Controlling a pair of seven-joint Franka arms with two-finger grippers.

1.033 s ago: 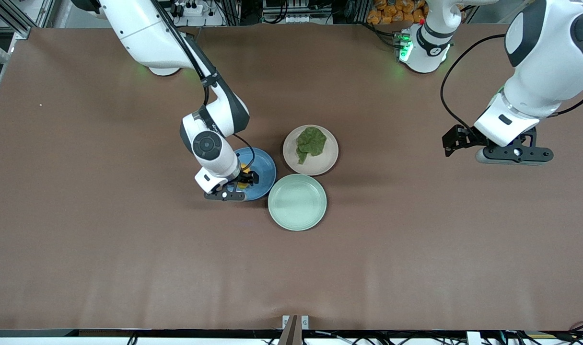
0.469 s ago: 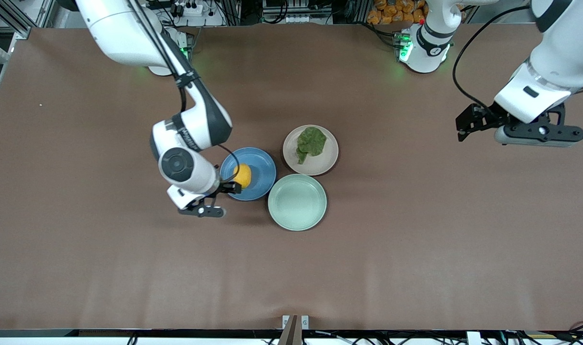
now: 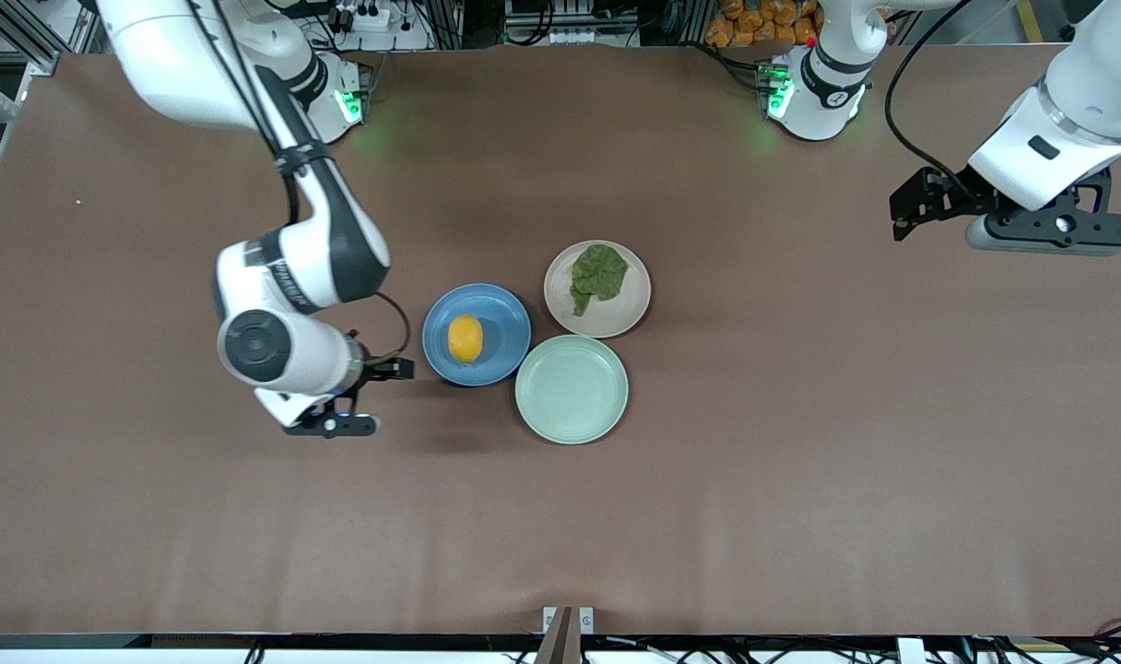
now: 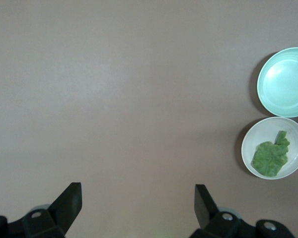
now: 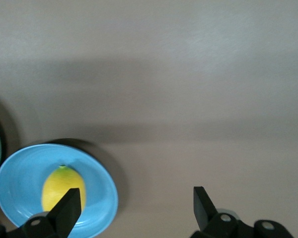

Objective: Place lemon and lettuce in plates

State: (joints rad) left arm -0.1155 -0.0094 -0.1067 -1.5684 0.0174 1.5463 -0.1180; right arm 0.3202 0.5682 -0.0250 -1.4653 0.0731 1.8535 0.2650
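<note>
3 plates sit clustered mid-table, with wide bare brown table (image 3: pixel 800 480) on every side of them, most of all toward the front camera and toward both ends. The blue plate (image 3: pixel 501 318) and the beige-pink plate (image 3: pixel 630 304) lie side by side, rims just apart; the mint-green plate (image 3: pixel 572 389) lies nearer the front camera, tucked between the 2 and nearly touching both rims.

The lemon (image 3: pixel 466 338) rests in the blue plate, roughly at its middle, long axis pointing toward the front camera. The lettuce (image 3: pixel 597 276) lies in the beige-pink plate, off centre toward the robots' bases, its ruffled edge inside the rim.

The right gripper (image 3: pixel 362 397) hangs over bare table just beside the blue plate, on the right arm's end. Its fingers (image 5: pixel 69 208) stand spread apart with nothing between them; in the right wrist view the lemon (image 5: pixel 63 188) and blue plate (image 5: pixel 20 173) sit off to one side of that gap, the lemon partly hidden by 1 fingertip.

The left gripper (image 3: pixel 929 207) is up over bare table at the left arm's end, well apart from the plates. Its fingers (image 4: pixel 67 203) are likewise spread and empty, and its wrist view shows the lettuce (image 4: pixel 270 154) well away from them, in the beige-pink plate (image 4: pixel 251 144) at the edge of the frame.
</note>
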